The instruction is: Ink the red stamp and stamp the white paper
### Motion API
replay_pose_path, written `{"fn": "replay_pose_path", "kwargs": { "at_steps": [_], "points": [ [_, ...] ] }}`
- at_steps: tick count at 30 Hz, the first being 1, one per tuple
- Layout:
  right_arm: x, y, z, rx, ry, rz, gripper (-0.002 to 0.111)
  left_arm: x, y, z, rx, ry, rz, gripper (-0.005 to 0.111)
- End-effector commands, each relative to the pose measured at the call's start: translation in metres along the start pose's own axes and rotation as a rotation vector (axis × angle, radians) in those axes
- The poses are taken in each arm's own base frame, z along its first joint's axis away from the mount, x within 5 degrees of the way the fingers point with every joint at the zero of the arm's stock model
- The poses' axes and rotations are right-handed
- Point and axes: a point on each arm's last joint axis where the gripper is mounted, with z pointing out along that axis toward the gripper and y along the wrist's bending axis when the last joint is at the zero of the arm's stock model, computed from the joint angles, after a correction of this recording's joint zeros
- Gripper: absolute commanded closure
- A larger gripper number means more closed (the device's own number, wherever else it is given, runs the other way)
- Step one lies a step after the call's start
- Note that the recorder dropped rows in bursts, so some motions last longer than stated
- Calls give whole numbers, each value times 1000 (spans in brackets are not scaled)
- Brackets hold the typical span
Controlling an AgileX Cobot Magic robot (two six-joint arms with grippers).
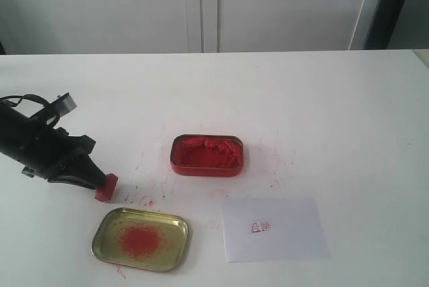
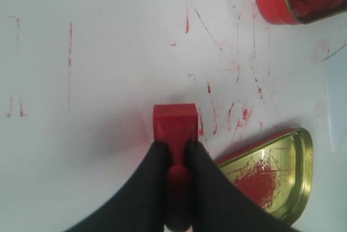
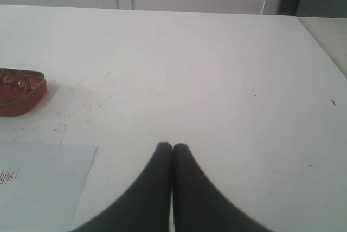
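Left gripper (image 1: 99, 183) clamped on stamp (image 1: 106, 187), left of lid (image 1: 141, 239); right gripper (image 3: 172, 148) closed, empty.

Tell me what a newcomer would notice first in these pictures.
The open red ink tin at the table's middle stands out, with red smears on the white table around it. Near the front edge lie the gold lid and, to its right, the white paper bearing an imprint. At left, the left gripper holds the red stamp.

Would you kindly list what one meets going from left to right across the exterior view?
Left pincer holding the red stamp → gold tin lid → red ink tin → white paper.
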Motion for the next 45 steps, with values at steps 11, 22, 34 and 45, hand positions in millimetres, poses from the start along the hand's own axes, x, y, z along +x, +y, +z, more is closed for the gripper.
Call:
{"fn": "replay_pose_path", "kwargs": {
  "at_steps": [11,22,34,45],
  "points": [
    [0,0,0,0,-13,-4,108,0,-3,-3,9,-18,-13,60],
    [0,0,0,0,-13,-4,108,0,5,-25,-26,-67,-30,60],
    [0,0,0,0,-13,-4,108,0,0,-47,-59,-118,1,60],
    [0,0,0,0,-13,-4,108,0,0,-47,-59,-118,-8,87]
  ]
}}
